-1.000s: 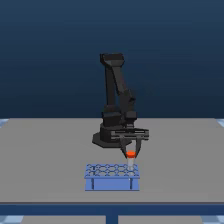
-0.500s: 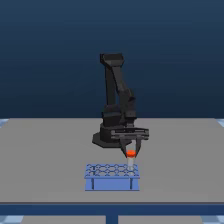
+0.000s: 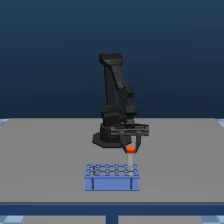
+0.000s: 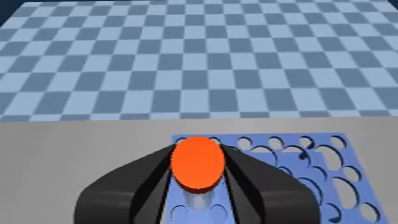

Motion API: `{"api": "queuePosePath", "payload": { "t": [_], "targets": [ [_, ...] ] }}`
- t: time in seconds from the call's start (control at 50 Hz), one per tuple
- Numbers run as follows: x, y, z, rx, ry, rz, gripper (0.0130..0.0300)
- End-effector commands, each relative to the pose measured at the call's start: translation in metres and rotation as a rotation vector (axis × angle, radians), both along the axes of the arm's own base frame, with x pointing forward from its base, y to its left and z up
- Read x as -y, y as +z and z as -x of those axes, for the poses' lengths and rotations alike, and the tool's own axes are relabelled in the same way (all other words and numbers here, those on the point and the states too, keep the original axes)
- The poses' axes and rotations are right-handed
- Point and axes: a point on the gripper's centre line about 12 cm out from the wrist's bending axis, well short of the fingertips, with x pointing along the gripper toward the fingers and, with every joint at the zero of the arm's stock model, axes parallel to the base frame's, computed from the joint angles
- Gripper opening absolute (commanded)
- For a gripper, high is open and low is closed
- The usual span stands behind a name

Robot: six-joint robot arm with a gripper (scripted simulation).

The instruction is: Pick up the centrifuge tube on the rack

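End effector pinching the centrifuge tube just under its cap.
Probably light, stiff and slick, it is still partly in the rack, fingers pressing both sides.

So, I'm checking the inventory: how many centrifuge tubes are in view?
1. The centrifuge tube, orange-capped, stands between the gripper fingers partly in the rack, at the exterior view's right end. None seen elsewhere.

You see an orange-red cap on the whitish centrifuge tube, above the light-blue rack with two dark bars. The black gripper contrasts with the grey table; the floor is blue-checkered.
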Motion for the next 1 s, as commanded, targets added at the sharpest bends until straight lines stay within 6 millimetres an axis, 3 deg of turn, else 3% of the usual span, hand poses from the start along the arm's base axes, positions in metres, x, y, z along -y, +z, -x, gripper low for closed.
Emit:
{"api": "queuePosePath", "payload": {
  "t": [0.02,1.0],
  "targets": [
    [-0.001,0.003,0.0,-0.004,0.011,0.009,0.013],
    [-0.001,0.057,0.0,-0.004,0.011,0.009,0.013]
  ]
}}
